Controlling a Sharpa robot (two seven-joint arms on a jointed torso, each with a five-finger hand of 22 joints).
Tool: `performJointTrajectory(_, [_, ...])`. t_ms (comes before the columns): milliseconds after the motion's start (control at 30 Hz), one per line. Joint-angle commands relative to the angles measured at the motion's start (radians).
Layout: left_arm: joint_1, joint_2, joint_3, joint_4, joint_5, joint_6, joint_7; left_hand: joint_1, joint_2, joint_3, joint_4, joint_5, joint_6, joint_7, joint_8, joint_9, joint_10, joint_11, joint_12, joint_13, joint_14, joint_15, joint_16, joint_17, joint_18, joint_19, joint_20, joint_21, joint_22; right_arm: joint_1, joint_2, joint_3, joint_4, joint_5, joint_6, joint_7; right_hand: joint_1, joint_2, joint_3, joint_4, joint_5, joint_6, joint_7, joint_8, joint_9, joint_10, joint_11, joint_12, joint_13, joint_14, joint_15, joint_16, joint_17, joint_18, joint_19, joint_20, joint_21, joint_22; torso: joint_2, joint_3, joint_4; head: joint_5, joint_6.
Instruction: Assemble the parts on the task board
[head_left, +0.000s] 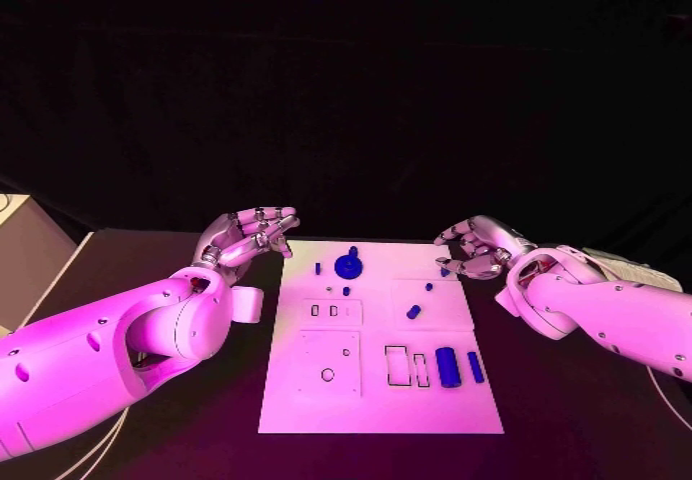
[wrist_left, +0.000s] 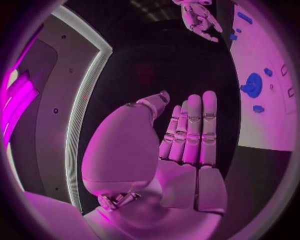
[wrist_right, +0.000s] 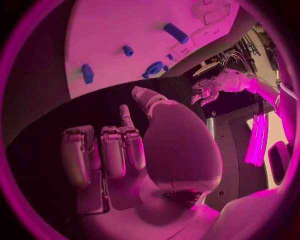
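Both empty, loosely curled, the left hand (head_left: 248, 236) and right hand (head_left: 476, 247) flank the task board's (head_left: 289, 400) far edge; the round blue part (head_left: 349, 266) lies nearer the left.

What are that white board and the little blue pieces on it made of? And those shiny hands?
The task board looks like matte white plastic, though painted metal is possible: flat, even, with clean cut-out slots. The blue parts, like the round one, seem to be smooth moulded plastic. The left hand and right hand look like metal or metallic-coated plastic, judging by their sheen.
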Motion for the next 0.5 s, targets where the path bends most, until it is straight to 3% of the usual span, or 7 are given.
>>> performJointTrajectory(33, [-0.001,0.004,0.001,0.000,-0.003,0.021,0.008,-0.008,-0.001,0.002,-0.005,0.002,-0.009,-0.001,0.000,0.000,-0.006,-0.002,0.006,0.001,-0.004,0.001,0.005,-0.001,0.015,-0.009,-0.001,0.006,0.001,-0.001,-0.017,0.000,-0.025,0.045,0.110,0.092,0.019,-0.003,0.003,-0.017,0.008,0.008,0.000,-0.007,-0.001,0.104,0.008,0.002,0.263,0.089,0.003,0.004,0.185,-0.007,0.088,0.002,0.002,0.238,-0.003,0.0056,-0.0038,-0.004,-0.003])
performJointTrajectory(100, [-0.002,0.005,0.001,-0.001,-0.003,0.022,0.008,-0.008,-0.001,0.002,-0.005,0.002,-0.009,-0.001,0.000,0.000,-0.006,-0.002,0.006,0.001,-0.004,0.001,0.005,-0.001,0.015,-0.009,-0.001,0.006,0.001,-0.002,-0.024,0.000,-0.040,0.026,0.127,0.094,0.025,-0.006,0.005,-0.023,0.008,0.009,0.000,-0.008,-0.002,0.104,0.009,0.002,0.263,0.089,0.003,0.004,0.185,-0.007,0.088,0.002,0.003,0.239,-0.003,0.0078,-0.0058,-0.004,-0.004])
performJointTrajectory(167, [-0.003,0.006,0.001,-0.002,-0.003,0.023,0.008,-0.009,-0.001,0.002,-0.006,0.002,-0.009,-0.001,0.001,0.001,-0.006,-0.002,0.006,0.001,-0.004,0.001,0.005,-0.001,0.015,-0.010,0.000,0.007,0.001,-0.005,-0.027,0.000,-0.056,0.000,0.139,0.092,0.030,-0.010,0.007,-0.029,0.008,0.008,0.000,-0.010,-0.002,0.104,0.009,0.002,0.263,0.089,0.003,0.004,0.186,-0.007,0.089,0.002,0.004,0.239,-0.002,0.0059,-0.0052,-0.006,-0.005])
performJointTrajectory(200, [-0.004,0.006,0.001,-0.003,-0.003,0.023,0.008,-0.009,-0.001,0.002,-0.006,0.002,-0.009,-0.001,0.001,0.001,-0.006,-0.002,0.006,0.001,-0.004,0.001,0.005,-0.001,0.015,-0.010,0.000,0.007,0.001,-0.007,-0.027,0.000,-0.066,-0.011,0.143,0.090,0.031,-0.013,0.007,-0.032,0.006,0.007,0.001,-0.011,-0.003,0.104,0.009,0.002,0.263,0.089,0.004,0.004,0.186,-0.007,0.088,0.002,0.003,0.239,-0.001,0.0070,-0.0059,-0.006,-0.006])
performJointTrajectory(500, [-0.006,0.009,0.001,-0.007,-0.003,0.026,0.007,-0.009,-0.001,0.002,-0.006,0.002,-0.009,-0.001,0.001,0.001,-0.006,-0.002,0.006,0.001,-0.004,0.001,0.005,-0.001,0.015,-0.010,0.000,0.007,0.001,-0.019,-0.002,0.000,-0.129,-0.048,0.138,0.065,0.028,-0.016,0.006,-0.033,0.001,0.002,0.002,-0.015,-0.004,0.104,0.010,0.002,0.263,0.090,0.005,0.005,0.187,-0.007,0.088,0.003,0.003,0.239,-0.001,0.0013,0.0009,-0.010,-0.012])
